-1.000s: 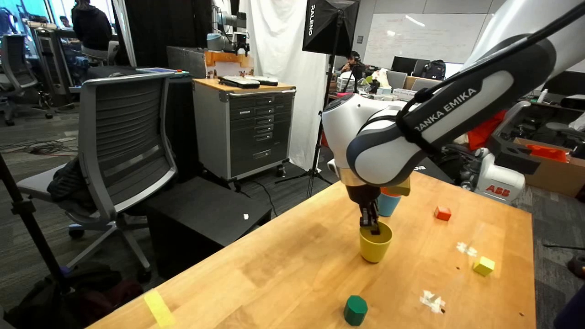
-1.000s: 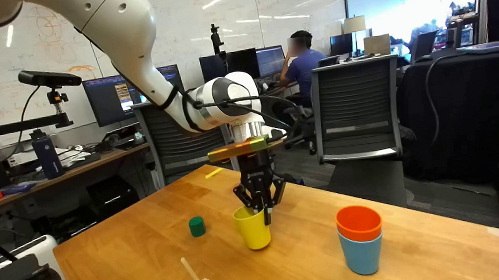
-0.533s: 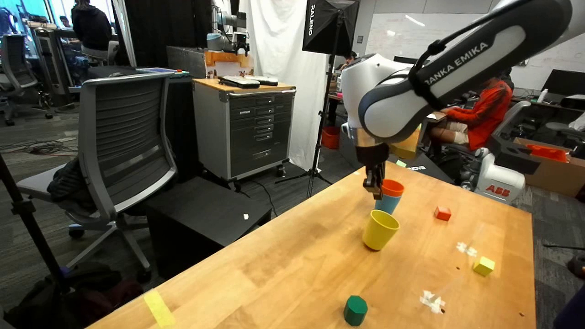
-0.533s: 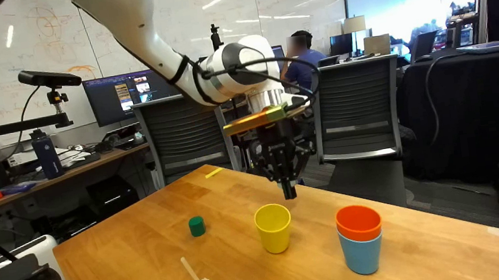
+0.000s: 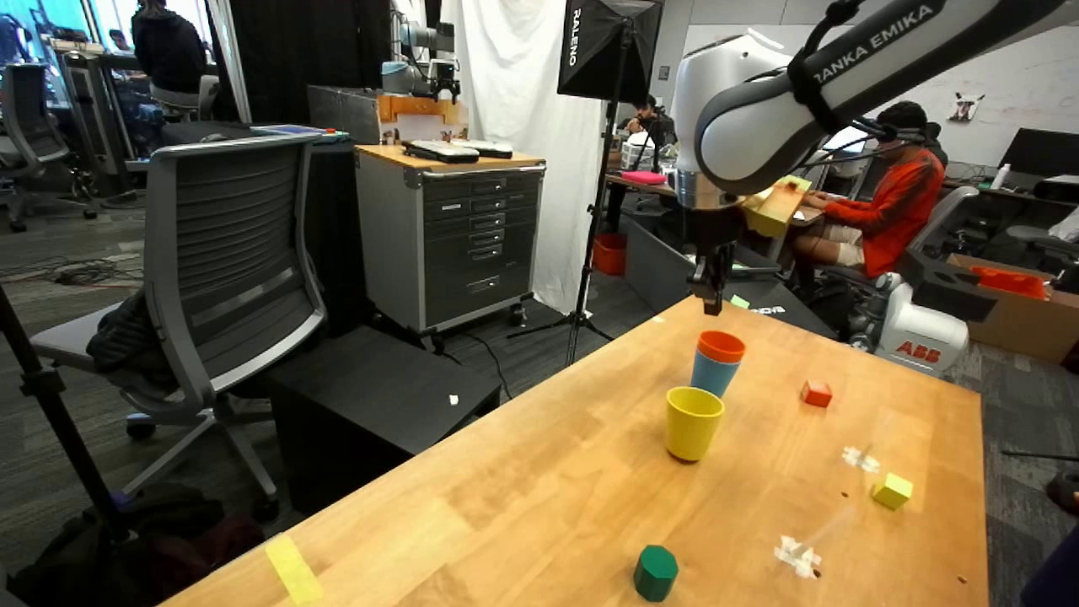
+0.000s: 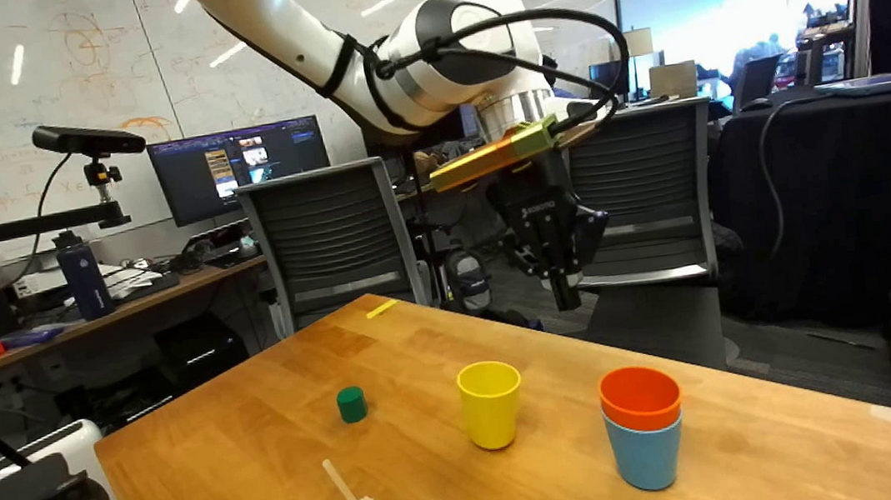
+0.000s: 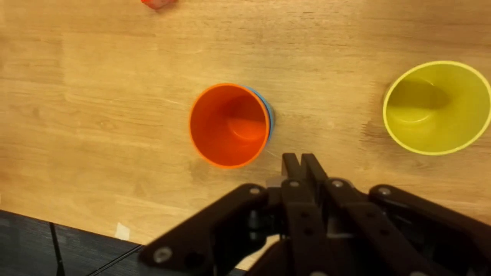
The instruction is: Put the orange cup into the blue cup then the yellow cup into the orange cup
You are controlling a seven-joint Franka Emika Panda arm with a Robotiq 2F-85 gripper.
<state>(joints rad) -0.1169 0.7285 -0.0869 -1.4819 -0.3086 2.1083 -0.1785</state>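
Note:
The orange cup (image 5: 721,345) sits inside the blue cup (image 5: 713,375), rim and upper wall showing, in both exterior views; the orange cup (image 6: 641,401) and blue cup (image 6: 647,455) stand upright. The yellow cup (image 5: 691,428) stands upright and empty on the table beside them; it also shows in an exterior view (image 6: 491,408). In the wrist view, the orange cup (image 7: 226,126) is left of centre, a sliver of the blue cup (image 7: 271,115) behind it, and the yellow cup (image 7: 441,111) at right. My gripper (image 7: 299,156) is shut and empty, raised above the table, also visible in an exterior view (image 6: 567,295).
A red block (image 5: 816,393), a yellow block (image 5: 893,490) and a green cylinder (image 5: 655,573) lie on the wooden table (image 5: 523,497). Tape patches with a thin stick (image 6: 340,484) are near the front in an exterior view. The table's edge crosses the wrist view at lower left.
My gripper has left the yellow cup's rim and risen up and away toward the stacked cups' side. The yellow cup shifted toward the stack, tilted, and now stands upright. The stack is unmoved.

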